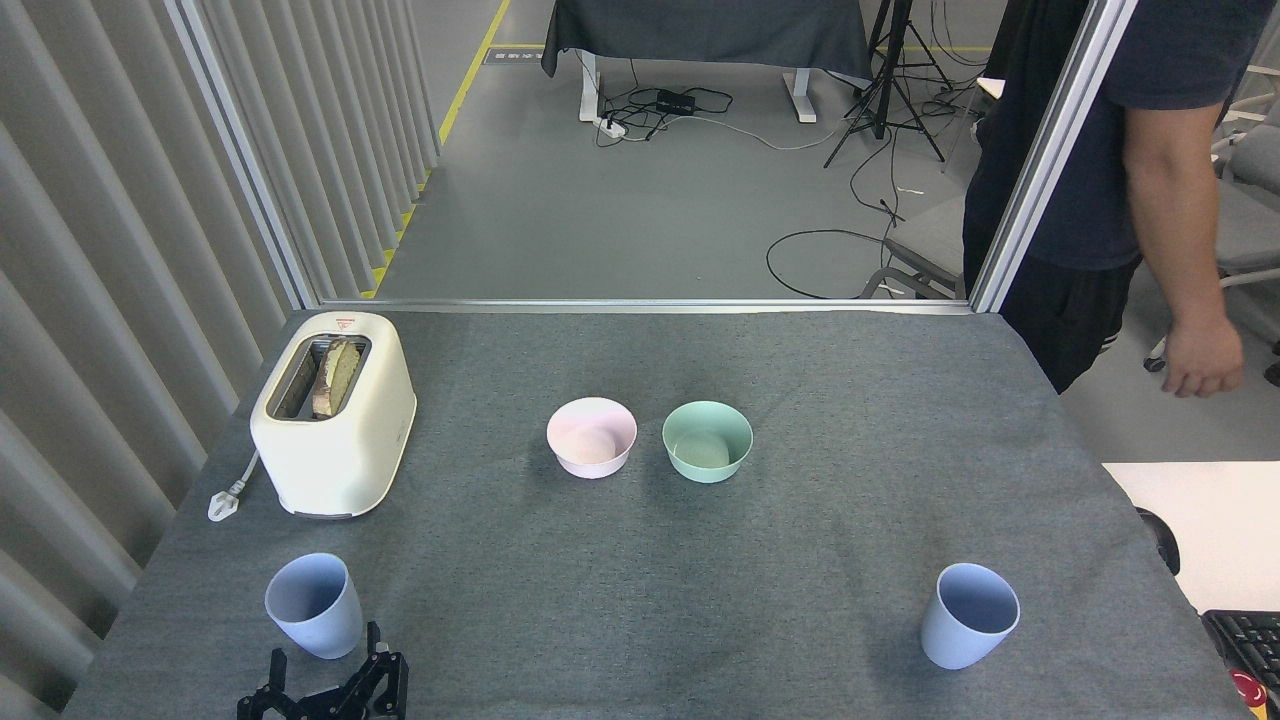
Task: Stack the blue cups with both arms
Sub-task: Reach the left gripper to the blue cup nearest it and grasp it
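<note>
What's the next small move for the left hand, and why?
Probably raise the left hand and ease it forward-left to bracket the left blue cup. The hand sits low, just near-right of that upright cup, fingers spread, holding nothing; the right blue cup stands untouched.

— What of you shows here?
— Only my left gripper (325, 690), black, poking up from the bottom edge at lower left, fingers (375, 665) spread and pointing upward.
— And the right arm?
— Out of frame entirely
</note>
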Motion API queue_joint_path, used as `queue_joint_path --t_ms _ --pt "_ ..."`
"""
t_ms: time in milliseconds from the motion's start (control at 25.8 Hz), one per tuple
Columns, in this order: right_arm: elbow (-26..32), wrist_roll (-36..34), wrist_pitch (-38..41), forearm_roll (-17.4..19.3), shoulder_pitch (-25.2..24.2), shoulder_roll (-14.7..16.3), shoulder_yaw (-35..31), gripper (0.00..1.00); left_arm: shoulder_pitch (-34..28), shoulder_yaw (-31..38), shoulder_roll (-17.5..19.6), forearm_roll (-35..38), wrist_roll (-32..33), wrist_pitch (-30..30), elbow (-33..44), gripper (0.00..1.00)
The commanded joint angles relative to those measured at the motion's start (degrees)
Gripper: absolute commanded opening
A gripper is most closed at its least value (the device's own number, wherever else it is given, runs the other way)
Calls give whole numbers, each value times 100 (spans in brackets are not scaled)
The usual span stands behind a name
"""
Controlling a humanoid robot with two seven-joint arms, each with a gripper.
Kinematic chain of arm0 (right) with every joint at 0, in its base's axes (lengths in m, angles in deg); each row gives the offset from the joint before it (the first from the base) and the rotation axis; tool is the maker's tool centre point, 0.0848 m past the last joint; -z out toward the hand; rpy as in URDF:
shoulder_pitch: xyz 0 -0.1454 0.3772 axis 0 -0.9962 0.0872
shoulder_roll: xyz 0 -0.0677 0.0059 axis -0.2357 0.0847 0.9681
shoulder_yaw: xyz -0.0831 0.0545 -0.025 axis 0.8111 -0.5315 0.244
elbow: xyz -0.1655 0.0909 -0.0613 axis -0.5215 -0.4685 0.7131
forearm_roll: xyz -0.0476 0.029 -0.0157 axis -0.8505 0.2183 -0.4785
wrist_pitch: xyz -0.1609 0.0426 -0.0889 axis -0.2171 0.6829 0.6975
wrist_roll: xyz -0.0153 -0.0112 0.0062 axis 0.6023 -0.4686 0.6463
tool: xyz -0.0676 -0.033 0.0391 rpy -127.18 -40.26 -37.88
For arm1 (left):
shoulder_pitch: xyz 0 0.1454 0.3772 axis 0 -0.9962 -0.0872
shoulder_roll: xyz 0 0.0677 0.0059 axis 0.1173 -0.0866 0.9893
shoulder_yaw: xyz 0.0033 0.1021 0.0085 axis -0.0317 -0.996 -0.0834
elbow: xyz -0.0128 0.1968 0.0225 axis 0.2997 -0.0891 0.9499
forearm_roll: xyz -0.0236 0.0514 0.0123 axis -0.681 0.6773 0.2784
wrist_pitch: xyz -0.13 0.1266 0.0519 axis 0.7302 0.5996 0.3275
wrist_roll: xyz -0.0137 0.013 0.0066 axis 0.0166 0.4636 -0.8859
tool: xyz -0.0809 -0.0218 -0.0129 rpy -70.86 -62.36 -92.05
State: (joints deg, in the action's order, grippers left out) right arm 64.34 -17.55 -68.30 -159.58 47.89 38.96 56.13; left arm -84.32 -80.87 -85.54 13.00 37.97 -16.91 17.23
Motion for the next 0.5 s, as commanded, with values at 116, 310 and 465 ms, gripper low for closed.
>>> queue_joint_path --t_ms 116,310,465 --pt "0 -14 2 0 0 0 0 100 123 0 10 -27 -1 25 -44 100" --pt "-9 -14 2 0 0 0 0 100 334 0 10 -54 -1 7 -334 100" --pt "-9 -14 2 0 0 0 0 100 536 0 18 -107 -1 -2 -580 100"
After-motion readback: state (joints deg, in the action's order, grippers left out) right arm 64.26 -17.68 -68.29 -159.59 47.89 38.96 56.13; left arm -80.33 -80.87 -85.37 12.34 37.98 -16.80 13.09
